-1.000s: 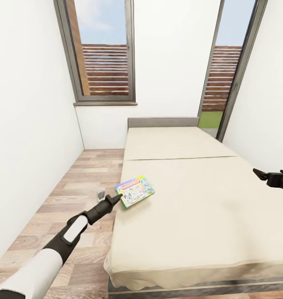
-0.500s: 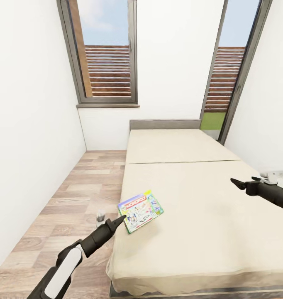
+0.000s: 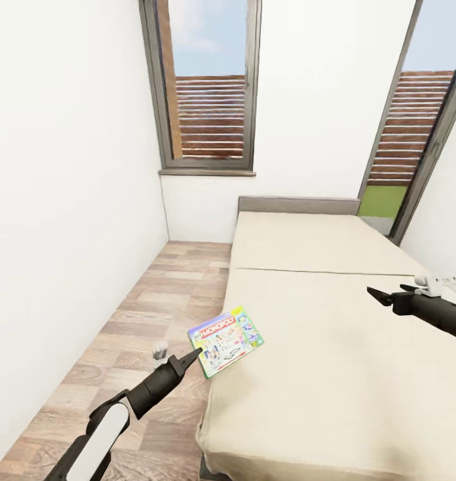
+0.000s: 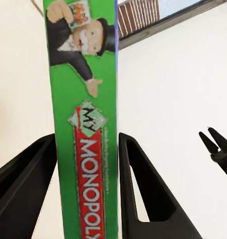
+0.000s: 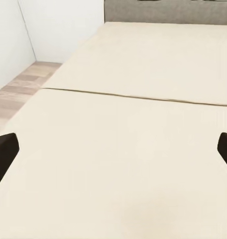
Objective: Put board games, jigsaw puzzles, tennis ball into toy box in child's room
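Carrying is the step now, I think. The left fingers [image 3: 191, 357] are clamped on the green edge of a game box [image 3: 226, 341], one finger on each flat side. The box is lifted up in the air, just over the bed's [image 3: 335, 347] left edge and partly over the wood floor [image 3: 154, 300]. It touches only the fingers.

The right fingers [image 3: 378, 294] hang over the bed's right side, well apart from the box. They are spread wide and hold nothing.

Next, I think the robot must turn away from the bed and take the box to the toy box on the table, keeping the squeeze tight so the box does not slip.
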`<state>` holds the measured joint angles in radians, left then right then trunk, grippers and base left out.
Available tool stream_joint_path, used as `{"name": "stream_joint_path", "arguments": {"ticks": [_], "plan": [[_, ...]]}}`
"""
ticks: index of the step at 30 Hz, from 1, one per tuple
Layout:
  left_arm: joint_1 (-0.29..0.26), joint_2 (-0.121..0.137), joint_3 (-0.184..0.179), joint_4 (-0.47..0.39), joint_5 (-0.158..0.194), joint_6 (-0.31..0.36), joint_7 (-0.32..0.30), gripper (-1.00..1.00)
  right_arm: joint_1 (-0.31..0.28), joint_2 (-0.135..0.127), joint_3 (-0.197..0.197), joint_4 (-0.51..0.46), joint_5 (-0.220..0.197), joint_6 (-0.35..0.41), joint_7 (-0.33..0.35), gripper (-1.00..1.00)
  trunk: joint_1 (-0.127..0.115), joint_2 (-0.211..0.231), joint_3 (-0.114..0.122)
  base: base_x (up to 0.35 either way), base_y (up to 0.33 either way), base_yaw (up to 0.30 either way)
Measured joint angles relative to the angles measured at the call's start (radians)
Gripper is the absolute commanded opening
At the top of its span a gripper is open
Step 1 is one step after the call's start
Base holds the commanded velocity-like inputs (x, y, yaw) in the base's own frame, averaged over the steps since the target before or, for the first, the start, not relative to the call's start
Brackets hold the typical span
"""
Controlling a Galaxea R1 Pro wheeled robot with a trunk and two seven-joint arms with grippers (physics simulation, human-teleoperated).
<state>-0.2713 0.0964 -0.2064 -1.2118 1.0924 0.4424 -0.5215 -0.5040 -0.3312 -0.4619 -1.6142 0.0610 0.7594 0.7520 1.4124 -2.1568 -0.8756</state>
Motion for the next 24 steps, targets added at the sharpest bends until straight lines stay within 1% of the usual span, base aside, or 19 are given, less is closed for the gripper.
{"name": "stream_joint_path", "arguments": {"ticks": [1,4,19,24], "plan": [[0.01,0.012,0.001,-0.023,0.003,0.0,0.001,-1.0,0.0,0.0,0.0,0.0,0.0,0.0,0.0,1.0,-0.004,0.007,0.003,0.0,0.0,0.278],[0.015,0.018,0.001,-0.033,0.0,-0.001,0.001,-1.0,0.0,0.0,0.0,0.0,0.0,-0.001,0.0,1.0,-0.015,0.028,0.011,0.0,0.0,0.275],[0.016,0.018,-0.001,-0.031,-0.003,0.003,0.007,-1.0,0.0,0.0,0.002,0.0,0.0,-0.002,0.002,1.0,-0.073,0.133,0.048,0.0,0.0,0.269],[0.017,0.018,-0.002,-0.019,-0.008,-0.002,0.022,-1.0,0.012,0.0,0.003,0.0,0.0,-0.003,0.002,1.0,-0.073,0.133,0.044,0.0,0.0,0.253]]}}
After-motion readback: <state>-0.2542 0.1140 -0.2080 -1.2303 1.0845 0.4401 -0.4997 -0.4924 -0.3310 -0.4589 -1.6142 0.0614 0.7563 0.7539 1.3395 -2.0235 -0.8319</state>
